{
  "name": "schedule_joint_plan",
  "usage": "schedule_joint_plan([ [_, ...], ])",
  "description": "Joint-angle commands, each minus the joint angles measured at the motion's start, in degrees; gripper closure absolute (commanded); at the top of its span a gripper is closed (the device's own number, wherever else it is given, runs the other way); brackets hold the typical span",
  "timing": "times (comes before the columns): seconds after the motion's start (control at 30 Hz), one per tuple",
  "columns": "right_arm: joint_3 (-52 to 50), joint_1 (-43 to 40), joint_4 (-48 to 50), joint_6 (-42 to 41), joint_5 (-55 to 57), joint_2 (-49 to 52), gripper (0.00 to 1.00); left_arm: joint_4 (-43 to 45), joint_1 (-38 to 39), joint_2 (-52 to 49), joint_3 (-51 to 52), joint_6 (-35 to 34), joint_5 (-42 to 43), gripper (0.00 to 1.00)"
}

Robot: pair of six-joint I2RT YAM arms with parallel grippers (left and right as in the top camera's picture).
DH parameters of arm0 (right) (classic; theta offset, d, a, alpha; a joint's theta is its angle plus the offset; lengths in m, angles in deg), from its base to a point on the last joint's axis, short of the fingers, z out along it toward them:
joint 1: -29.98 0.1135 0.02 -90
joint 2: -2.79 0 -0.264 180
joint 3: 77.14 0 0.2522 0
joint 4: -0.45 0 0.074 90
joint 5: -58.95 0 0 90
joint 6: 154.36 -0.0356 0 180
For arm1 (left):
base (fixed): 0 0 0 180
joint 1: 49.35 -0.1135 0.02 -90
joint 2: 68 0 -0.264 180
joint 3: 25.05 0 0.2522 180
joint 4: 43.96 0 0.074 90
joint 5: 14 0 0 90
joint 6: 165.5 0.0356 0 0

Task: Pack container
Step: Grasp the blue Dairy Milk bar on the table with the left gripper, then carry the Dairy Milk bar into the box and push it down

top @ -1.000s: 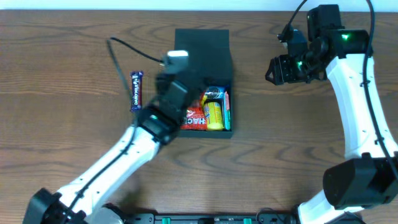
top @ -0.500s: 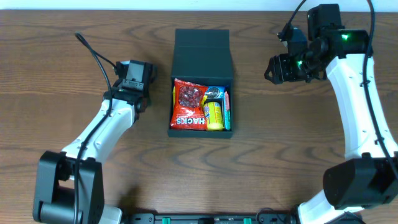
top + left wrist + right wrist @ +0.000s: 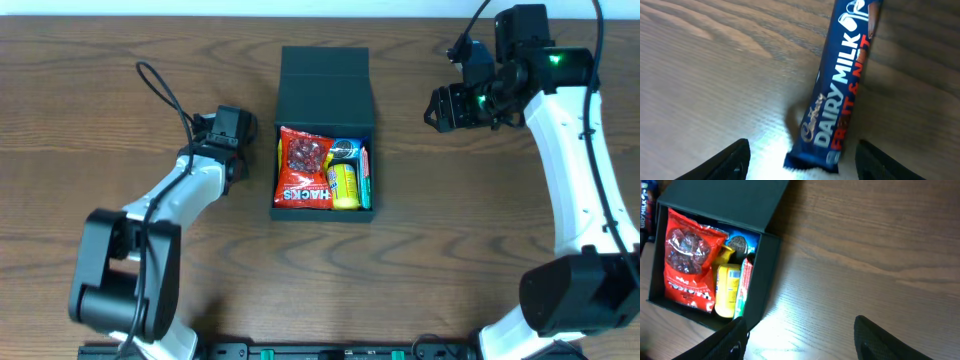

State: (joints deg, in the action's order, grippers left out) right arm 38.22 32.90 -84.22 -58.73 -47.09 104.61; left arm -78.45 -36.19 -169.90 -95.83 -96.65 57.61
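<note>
Now: both grippers spread, container open mid-table

You have the container (image 3: 325, 80) at the middle of the table (image 3: 450, 250), its flap lid thrown back on the far side. Inside you can see a red snack packet (image 3: 305, 170) on the left and a yellow packet (image 3: 345, 185) beside it. Your left gripper (image 3: 801, 155) hangs just left of the container with its fingers spread, a blue Dairy Milk bar (image 3: 837, 95) lying on the wood between them, untouched. Your right gripper (image 3: 801, 330) is also spread wide, over bare wood to the right of the container, holding nothing
</note>
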Motion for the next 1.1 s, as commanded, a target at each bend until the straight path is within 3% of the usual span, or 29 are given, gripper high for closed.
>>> schedule_joint_plan([
  [0.0,-0.15,-0.26,-0.09,0.92,0.39,-1.01,0.32,1.81,-0.5,-2.93,0.68,1.77,0.07,0.31],
  [0.27,-0.13,-0.28,-0.61,0.92,1.25,-1.01,0.32,5.81,-0.52,-4.63,0.68,3.85,0.48,0.33],
  [0.63,-0.15,-0.26,-0.66,0.92,1.22,-1.01,0.31,6.43,-4.04,-6.54,0.68,7.76,11.61,0.33],
  [0.77,-0.15,-0.26,-0.63,0.92,1.22,-1.01,0.31,6.45,-5.81,-6.51,0.68,7.91,15.17,0.39],
  [0.87,-0.15,-0.26,-0.57,0.92,1.22,-1.01,0.31,5.99,-6.12,-6.51,0.68,9.51,15.5,0.56],
  [1.0,-0.15,-0.26,-0.42,0.9,1.22,-1.01,0.31,5.64,-6.12,-6.51,0.68,10.27,15.45,0.59],
  [1.07,-0.13,-0.26,-0.39,0.9,1.22,-1.01,0.31,5.75,-6.12,-6.51,0.66,10.49,15.45,0.64],
])
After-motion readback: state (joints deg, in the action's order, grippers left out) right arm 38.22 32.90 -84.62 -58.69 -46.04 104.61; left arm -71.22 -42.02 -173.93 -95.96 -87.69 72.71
